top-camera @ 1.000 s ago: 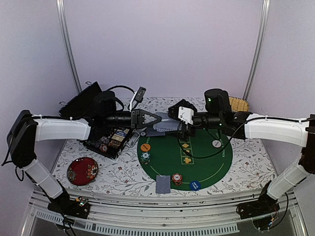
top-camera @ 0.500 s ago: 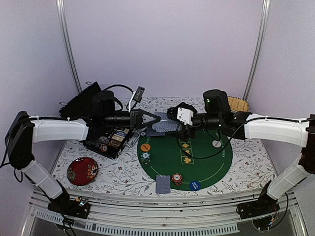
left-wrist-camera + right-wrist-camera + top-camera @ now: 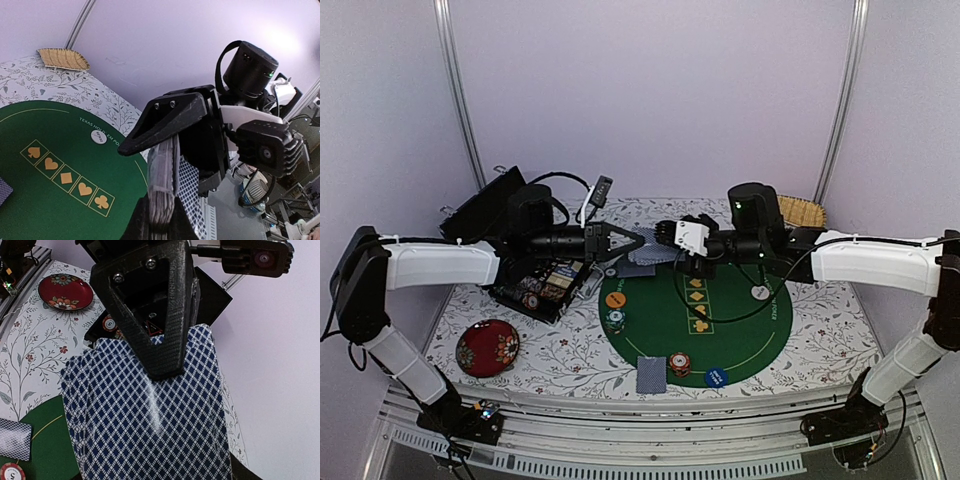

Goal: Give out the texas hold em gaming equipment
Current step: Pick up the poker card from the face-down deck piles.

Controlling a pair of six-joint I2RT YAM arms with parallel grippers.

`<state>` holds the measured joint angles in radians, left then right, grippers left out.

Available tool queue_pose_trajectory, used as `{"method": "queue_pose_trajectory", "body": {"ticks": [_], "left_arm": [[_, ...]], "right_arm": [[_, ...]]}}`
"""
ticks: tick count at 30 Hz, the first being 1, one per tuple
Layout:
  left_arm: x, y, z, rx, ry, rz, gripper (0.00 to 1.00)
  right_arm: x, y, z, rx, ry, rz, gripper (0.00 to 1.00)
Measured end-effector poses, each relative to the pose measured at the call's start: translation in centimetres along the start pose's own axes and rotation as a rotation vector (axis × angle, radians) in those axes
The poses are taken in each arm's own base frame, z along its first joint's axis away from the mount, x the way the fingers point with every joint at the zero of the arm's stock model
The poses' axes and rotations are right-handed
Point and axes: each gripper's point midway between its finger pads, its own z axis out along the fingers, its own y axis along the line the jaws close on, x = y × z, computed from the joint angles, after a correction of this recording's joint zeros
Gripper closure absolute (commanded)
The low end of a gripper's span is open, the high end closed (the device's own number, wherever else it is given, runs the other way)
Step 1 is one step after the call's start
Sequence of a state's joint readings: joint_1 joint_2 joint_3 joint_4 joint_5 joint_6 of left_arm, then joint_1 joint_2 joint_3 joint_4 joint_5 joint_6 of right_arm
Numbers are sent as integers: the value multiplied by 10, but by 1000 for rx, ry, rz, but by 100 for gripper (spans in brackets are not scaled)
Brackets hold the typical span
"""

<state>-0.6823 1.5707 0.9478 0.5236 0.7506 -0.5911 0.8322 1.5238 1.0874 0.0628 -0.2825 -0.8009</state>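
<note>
1. Top external: the left pincer (image 3: 632,246) pinches the card deck (image 3: 642,255) above the green mat (image 3: 740,335) at its 11 o'clock edge. The deck's long axis runs 9 to 3 o'clock. The right pincer (image 3: 667,236) is at the deck; I cannot tell its grip.
2. Left wrist: the deck shows edge-on, and the mat reads "TEXAS HOLD'EM".
3. Right wrist: only the deck's fanned, diamond-patterned backs show.

The mat's (image 3: 740,338) middle lies open; card (image 3: 651,375), chips (image 3: 680,362) and disc (image 3: 716,377) line its near edge, a case (image 3: 535,287) crowds its left.
</note>
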Motion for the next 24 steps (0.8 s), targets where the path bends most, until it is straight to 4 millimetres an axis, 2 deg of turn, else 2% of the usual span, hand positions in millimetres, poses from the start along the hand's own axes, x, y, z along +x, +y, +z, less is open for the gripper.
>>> {"method": "queue_pose_trajectory", "body": {"ticks": [2,6,13,15,20,24], "left_arm": [[-1,1,0,-4,-2,0,99],[0,3,0,-11,0,-5,77],[2,2,3,-26,21,8,58],[1,4,5,-48,27,22,58],[0,11,9,-123,48,69,71],[1,18,3,-191,58,90,72]], "right_arm": [[0,0,0,0,0,0,47],[0,0,1,-2,1,0,48],[2,2,5,-6,5,0,48],[3,2,6,-2,12,0,48],[5,1,6,6,18,0,49],[6,-1,6,14,26,1,49]]}}
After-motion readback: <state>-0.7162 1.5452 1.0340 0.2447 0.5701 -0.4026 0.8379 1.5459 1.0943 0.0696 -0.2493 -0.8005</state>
